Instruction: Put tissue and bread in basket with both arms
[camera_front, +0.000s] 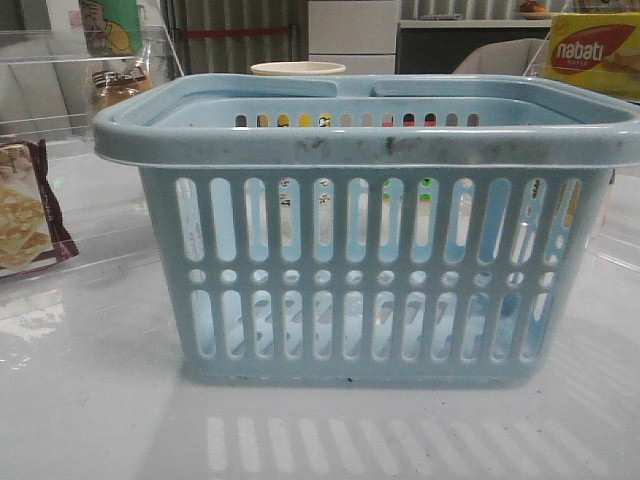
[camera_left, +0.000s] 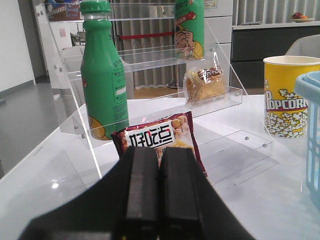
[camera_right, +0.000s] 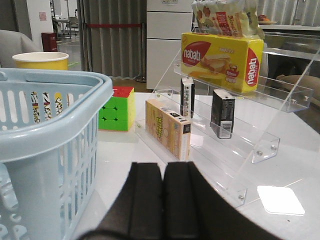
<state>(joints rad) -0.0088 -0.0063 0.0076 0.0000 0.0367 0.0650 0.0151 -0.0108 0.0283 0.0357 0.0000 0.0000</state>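
White tabletop (camera_front: 90, 400) fills the front view, with the light-blue basket (camera_front: 370, 230) standing upright at its centre; neither gripper shows here. A maroon-edged cracker packet (camera_front: 25, 215) lies off to the left, a yellow nabati box (camera_front: 595, 52) sits far right, and the bread (camera_front: 115, 85) rests on a clear acrylic shelf (camera_front: 60, 90) behind the basket's left corner.

From the left wrist view, the left gripper (camera_left: 160, 195) has its fingers pressed together, pinching nothing. The bread (camera_left: 204, 82) sits on the shelf's middle step, well apart from the fingertips, beyond the cracker packet (camera_left: 160, 137). A green bottle (camera_left: 102, 75) and a popcorn cup (camera_left: 287, 95) stand nearby.

From the right wrist view, the right gripper (camera_right: 162, 200) is likewise closed and empty, just beside the basket (camera_right: 50, 145). A Rubik's cube (camera_right: 117, 107) stands behind it.
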